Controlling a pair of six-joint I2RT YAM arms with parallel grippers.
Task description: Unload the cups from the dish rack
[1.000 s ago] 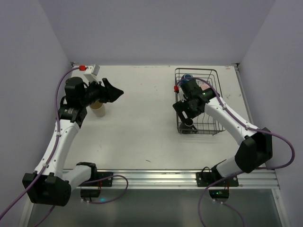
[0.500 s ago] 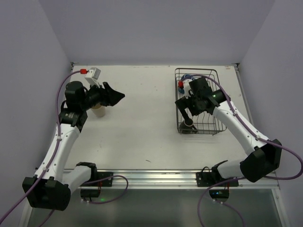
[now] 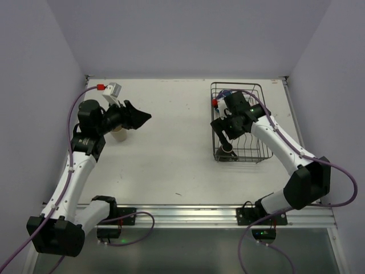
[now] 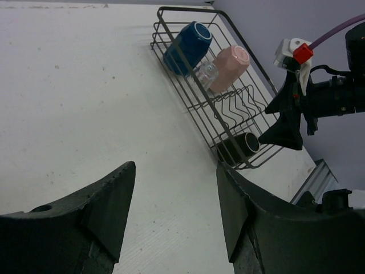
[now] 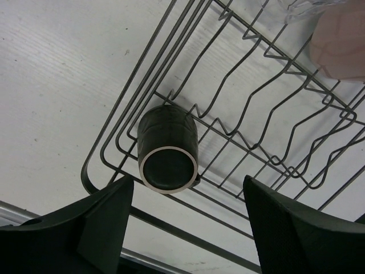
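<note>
The dark brown mug (image 5: 167, 149) stands upside down in the dish rack (image 4: 188, 8), ringed end up; jaws of the left gripper (image 4: 175, 171) and right gripper (image 5: 189, 182) are parted.

Left arm (image 3: 71, 171) and right arm (image 3: 275, 142): white links, black joints. Purple cables (image 3: 72, 108) loop outward toward 9 and 3 o'clock.

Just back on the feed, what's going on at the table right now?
The right gripper hangs open over the dark brown mug, which stands upside down in the near left corner of the dish rack; nothing is gripped yet. The blue mug, pale pink cup and clear glass lie at the rack's far end. The left gripper is open and empty near a cream-beige mug on the table at the left.
</note>
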